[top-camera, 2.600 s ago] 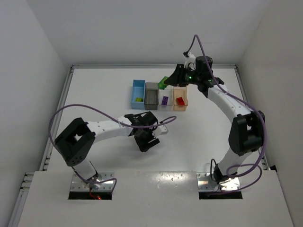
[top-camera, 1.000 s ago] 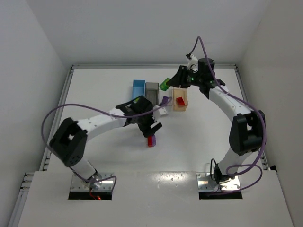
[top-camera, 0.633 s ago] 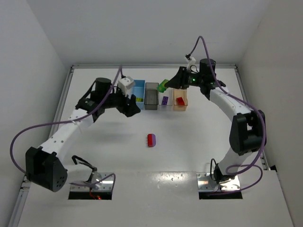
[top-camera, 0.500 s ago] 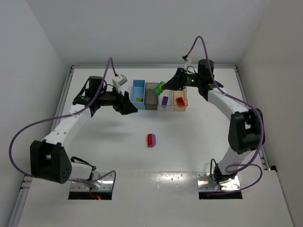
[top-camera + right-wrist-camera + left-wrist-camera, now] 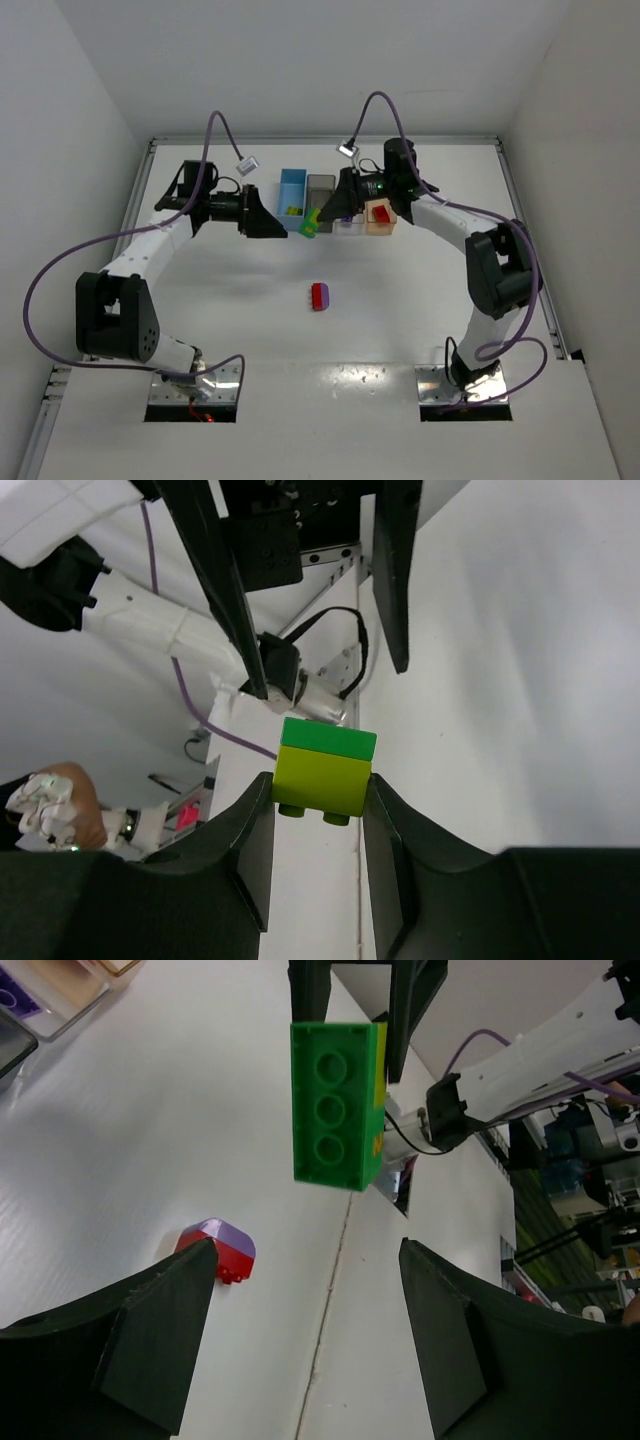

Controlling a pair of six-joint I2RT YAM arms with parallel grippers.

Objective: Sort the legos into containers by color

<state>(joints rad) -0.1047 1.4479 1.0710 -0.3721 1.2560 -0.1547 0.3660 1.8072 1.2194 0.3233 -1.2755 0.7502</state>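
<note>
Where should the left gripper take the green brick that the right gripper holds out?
I'd grip the green brick alone, across its long sides, coming head-on from the side of the left gripper. It stands clear beyond the fingertips of the right gripper, which clamp only the yellow-green brick.

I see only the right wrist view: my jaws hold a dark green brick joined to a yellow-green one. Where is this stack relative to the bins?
Observer: In the top view the green stack shows at the near ends of the blue bin and the dark grey bin, about between the two.
Operator: Which bin takes yellow-green?
Observer: The blue bin already holds a yellow-green brick.
Operator: Does any brick lie on the table?
Observer: Yes, one red-and-purple stack lies alone on the open table, nearer the arm bases than the bins.
</note>
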